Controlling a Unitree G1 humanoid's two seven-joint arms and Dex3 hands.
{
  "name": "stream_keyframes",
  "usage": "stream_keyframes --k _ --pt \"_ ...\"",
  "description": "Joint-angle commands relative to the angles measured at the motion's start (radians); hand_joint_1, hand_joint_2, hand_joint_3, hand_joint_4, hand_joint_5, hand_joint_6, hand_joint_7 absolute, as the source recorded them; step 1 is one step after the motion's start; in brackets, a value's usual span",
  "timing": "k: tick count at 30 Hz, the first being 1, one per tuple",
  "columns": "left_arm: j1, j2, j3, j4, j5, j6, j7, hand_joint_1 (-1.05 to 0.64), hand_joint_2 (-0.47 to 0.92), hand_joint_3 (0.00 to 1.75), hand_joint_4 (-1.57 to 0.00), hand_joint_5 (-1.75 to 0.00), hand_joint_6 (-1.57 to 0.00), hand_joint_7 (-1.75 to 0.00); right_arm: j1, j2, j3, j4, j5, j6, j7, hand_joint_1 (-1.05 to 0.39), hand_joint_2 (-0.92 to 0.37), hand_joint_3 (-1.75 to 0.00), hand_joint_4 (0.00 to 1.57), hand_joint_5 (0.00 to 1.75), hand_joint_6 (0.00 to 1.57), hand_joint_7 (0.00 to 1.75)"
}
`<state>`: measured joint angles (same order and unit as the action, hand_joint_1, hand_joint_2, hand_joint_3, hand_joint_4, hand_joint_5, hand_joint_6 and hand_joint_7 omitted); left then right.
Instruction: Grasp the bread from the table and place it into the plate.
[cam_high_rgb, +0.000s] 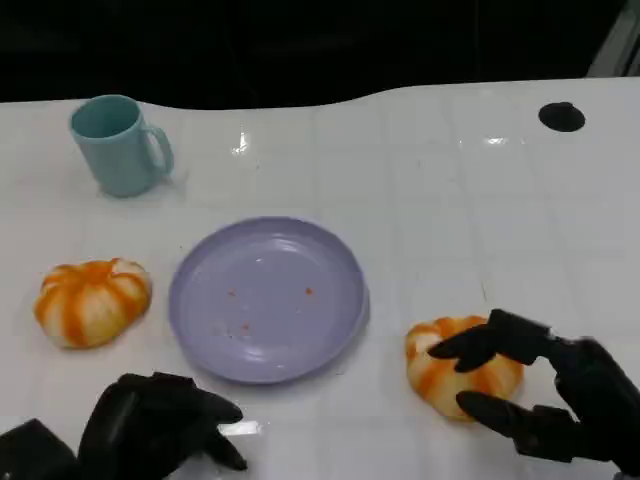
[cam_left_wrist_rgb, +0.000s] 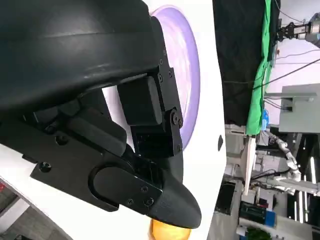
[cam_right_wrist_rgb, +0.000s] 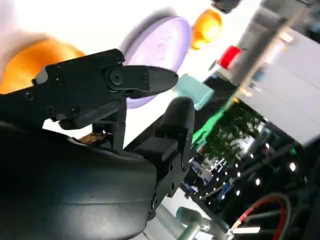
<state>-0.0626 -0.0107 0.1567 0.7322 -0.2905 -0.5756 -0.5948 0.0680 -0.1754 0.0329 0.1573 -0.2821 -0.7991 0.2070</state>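
The bread roll (cam_high_rgb: 462, 377) that matters here sits on the white table (cam_high_rgb: 450, 180), just to the right of the purple plate (cam_high_rgb: 268, 298) and apart from its rim. The robot's right hand (cam_high_rgb: 540, 395) is right at it. One black finger lies over the top of the roll and another is over its near side, so the roll sits below them. The fingers are not touching it yet. The roll is round and a bit flat, so there is no long side to line up with.

The plate lies to the left of this hand, so I think the roll has to be lifted and carried that way, a short trip.

The left hand (cam_high_rgb: 160, 425) hovers near the front edge of the table, its fingers curled in with nothing in them. It is close to the plate's near edge. A second bread roll (cam_high_rgb: 92, 300) sits well to the left of the plate. A light blue mug (cam_high_rgb: 118, 145) stands far back on the left.
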Motion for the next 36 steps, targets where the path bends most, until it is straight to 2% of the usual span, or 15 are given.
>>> stream_keyframes --k 1,4,7,9,13,16,24,36 --pt "-0.008 0.009 0.004 0.001 0.004 -0.003 0.012 -1.05 0.86 0.0 -1.52 -0.59 -1.57 -0.19 0.007 -0.083 -0.012 -0.087 -0.107 0.048 -0.021 -0.59 -0.92 -0.23 0.23 0.71 0.26 0.48" --pt "-0.008 0.011 0.002 0.003 0.013 -0.01 0.019 -1.05 0.86 0.0 -1.52 -0.59 -1.57 -0.2 0.019 -0.124 -0.011 -0.166 -0.167 0.112 -0.012 -0.6 -0.92 -0.21 0.14 0.55 0.22 0.26" --pt "-0.012 0.013 -0.001 0.01 0.028 -0.027 0.029 -1.05 0.88 0.01 -1.53 -0.59 -1.57 -0.21 0.024 -0.159 -0.004 -0.24 -0.22 0.172 -0.001 -0.6 -0.92 -0.15 0.08 0.46 0.21 0.15" --pt "-0.015 0.011 -0.001 0.01 0.031 -0.023 0.032 -1.05 0.88 0.01 -1.53 -0.6 -1.57 -0.21 0.024 -0.182 0.005 -0.291 -0.256 0.224 0.019 -0.6 -0.92 -0.13 0.03 0.43 0.2 0.11" --pt "-0.018 0.009 0.001 0.013 0.036 -0.025 0.035 -1.05 0.88 0.01 -1.53 -0.6 -1.57 -0.22 0.016 -0.217 0.028 -0.359 -0.32 0.318 0.057 -0.6 -0.92 -0.09 0.0 0.23 0.16 0.04" --pt "-0.021 0.008 0.004 0.021 0.03 -0.032 0.027 -1.05 0.88 0.01 -1.52 -0.6 -1.57 -0.22 0.002 -0.233 0.051 -0.375 -0.374 0.363 0.059 -0.59 -0.92 -0.07 0.0 0.2 0.15 0.03" --pt "-0.024 0.01 0.004 0.031 0.036 -0.043 0.03 -1.05 0.88 0.0 -1.52 -0.6 -1.57 -0.21 -0.05 -0.25 0.131 -0.349 -0.509 0.45 0.049 -0.59 -0.91 -0.04 0.01 0.14 0.15 0.02" --pt "-0.021 0.01 0.003 0.027 0.036 -0.042 0.031 -1.05 0.88 0.0 -1.52 -0.61 -1.57 -0.22 -0.161 -0.254 0.255 -0.161 -0.63 0.492 -0.058 -0.58 -0.91 0.0 0.08 0.19 0.22 0.03"
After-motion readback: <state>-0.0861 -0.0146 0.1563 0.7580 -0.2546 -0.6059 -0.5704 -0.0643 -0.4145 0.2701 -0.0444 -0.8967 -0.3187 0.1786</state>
